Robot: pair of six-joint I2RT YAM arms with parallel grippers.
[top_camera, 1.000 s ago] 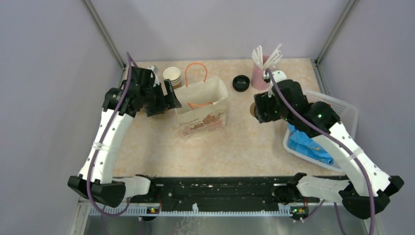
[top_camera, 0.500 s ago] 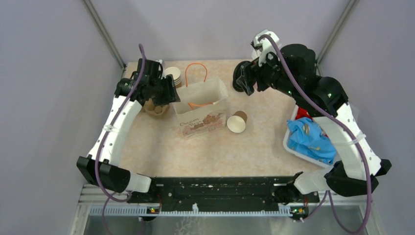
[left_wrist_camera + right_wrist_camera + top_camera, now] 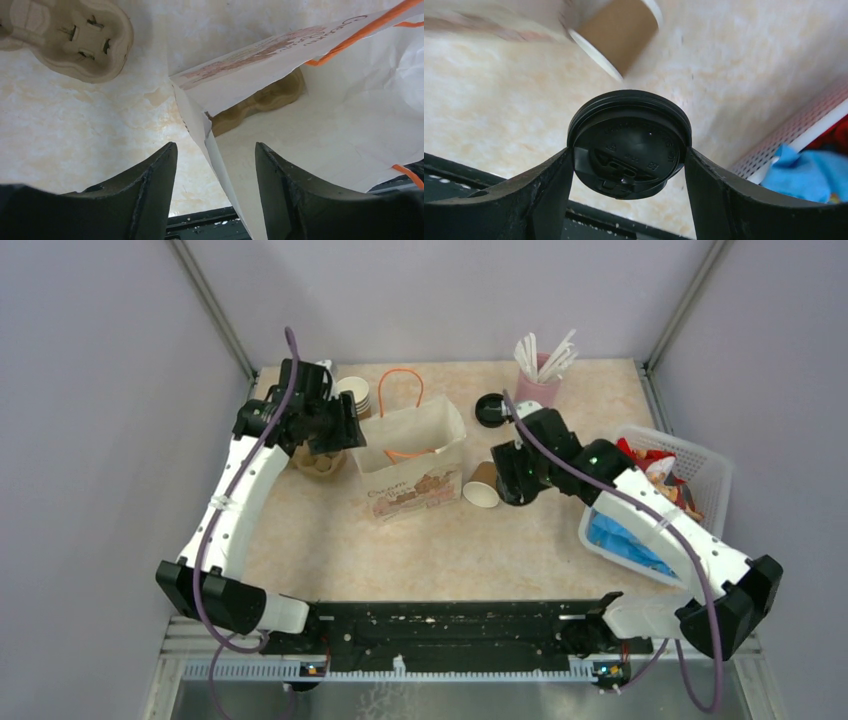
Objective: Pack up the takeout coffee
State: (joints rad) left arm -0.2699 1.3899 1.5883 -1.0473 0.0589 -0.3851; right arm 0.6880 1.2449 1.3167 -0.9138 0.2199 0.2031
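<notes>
1. Right claw (image 3: pixel 628 150) pinches a black lid (image 3: pixel 629 135) by its rim, one finger on either side, above the tabletop (image 3: pixel 420 550); gripped at the edge, the lid has its underside free, which looks meant for pressing it onto a cup; a white basket (image 3: pixel 700 465) of coloured packets sits to that arm's right, by the tabletop's edge.
2. Takeout coffee not yet whole: its brown paper cup (image 3: pixel 483 486) lies on its side, lidless, just right of the paper bag (image 3: pixel 412 468) and just left of the held lid, mouth turned toward the near side; it would probably have to be stood up before capping and packing.
3. Mid-tabletop, the paper bag stands upright with its mouth open and one orange handle raised; a pulp carrier (image 3: pixel 260 100) lies on its bottom, seemingly waiting for the drink.
4. Left claw (image 3: pixel 215 147) is spread, its fingers straddling the bag's left wall, one inside and one outside, not closed on the paper; likely posted there to steady the bag or keep its mouth open.
5. Outside the bag, just to its left, a second carrier (image 3: pixel 65 35) rests on the tabletop.
6. Along the far edge stand a stack of lidless cups (image 3: pixel 353 395), a spare lid (image 3: pixel 489 408) and a pink holder (image 3: pixel 537 390) of white sticks; supplies, apparently, kept back from the work.
</notes>
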